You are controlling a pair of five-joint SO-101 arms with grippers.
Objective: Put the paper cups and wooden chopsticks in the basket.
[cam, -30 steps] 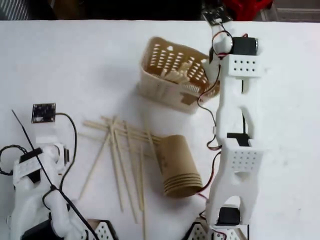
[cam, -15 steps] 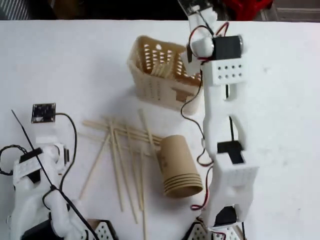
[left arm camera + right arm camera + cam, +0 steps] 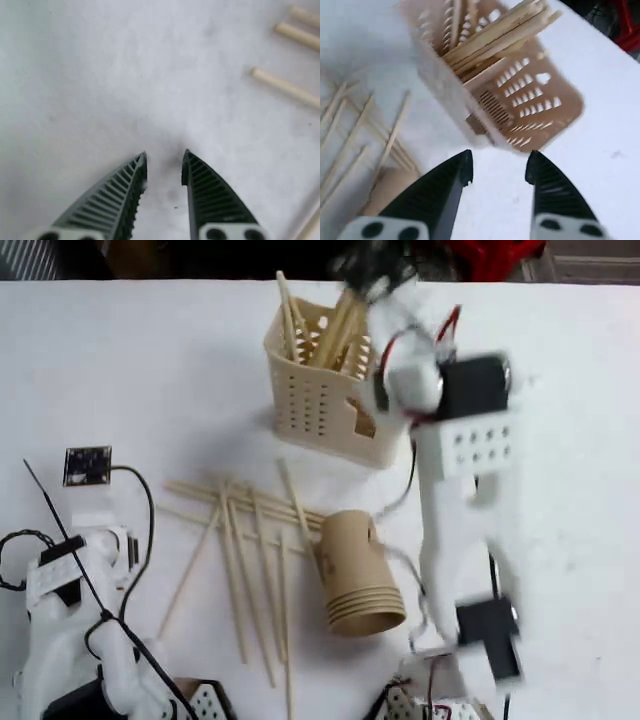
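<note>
Basket [image 3: 537,102] just ahead of right tool [image 3: 498,164], chopsticks [image 3: 500,32] inside

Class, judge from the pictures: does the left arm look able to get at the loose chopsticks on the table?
Probably yes. The left gripper is open over bare table, and the chopsticks lie close by with nothing standing between.
</note>
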